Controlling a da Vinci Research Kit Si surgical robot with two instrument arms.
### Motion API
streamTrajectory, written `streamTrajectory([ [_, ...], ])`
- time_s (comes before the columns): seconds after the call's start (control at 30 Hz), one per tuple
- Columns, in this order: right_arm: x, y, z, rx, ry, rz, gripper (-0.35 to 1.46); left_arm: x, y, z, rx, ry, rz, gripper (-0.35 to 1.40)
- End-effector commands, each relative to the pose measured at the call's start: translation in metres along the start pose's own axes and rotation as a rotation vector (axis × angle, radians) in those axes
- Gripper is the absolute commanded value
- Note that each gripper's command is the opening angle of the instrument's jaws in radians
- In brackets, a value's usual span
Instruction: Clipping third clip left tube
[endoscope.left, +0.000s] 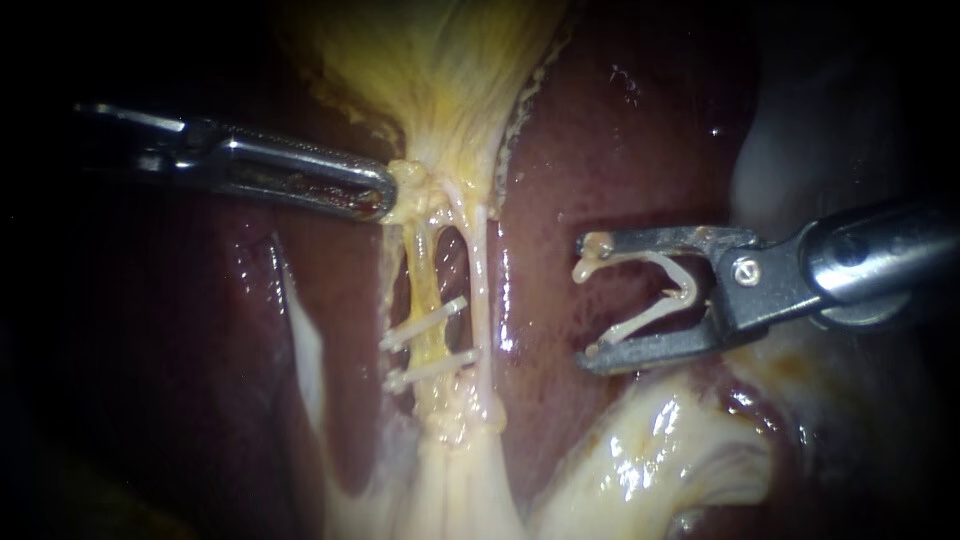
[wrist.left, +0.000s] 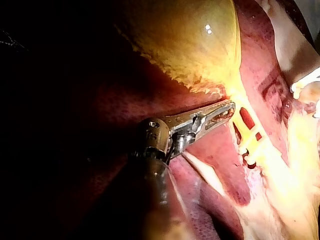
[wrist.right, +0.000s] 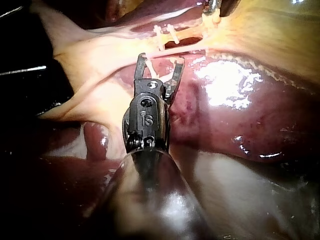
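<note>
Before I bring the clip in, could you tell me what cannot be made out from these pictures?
Endoscope view: the far side of the left tube, hidden by the tube itself; its lower end, buried in yellow tissue.
Right wrist view: the left instrument, cut off by the edge; the two placed clips, too small to judge closure; the loaded clip, mostly behind the right instrument's jaws.

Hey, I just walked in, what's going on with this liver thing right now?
The left instrument grips the tissue just below the gallbladder, where the tubes begin. The left tube already carries an upper clip and a lower clip. The right instrument holds an open clip over the liver, off to the side and not yet around the tube.
</note>
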Motion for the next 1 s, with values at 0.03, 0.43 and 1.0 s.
streamTrajectory([
  [0.03,0.0,0.0,0.0,0.0,0.0,0.0,0.5,0.0,0.0,0.0,0.0,0.0,0.0,-0.35],
  [0.43,-0.0001,0.0001,0.0001,0.003,0.0,0.0,0.5,-0.0019,-0.0009,-0.0054,-0.03,-0.014,-0.015,-0.35],
  [1.0,0.0009,0.0006,0.002,0.049,0.012,0.1,0.49,-0.0029,-0.0018,-0.0072,-0.049,-0.048,0.001,-0.35],
])
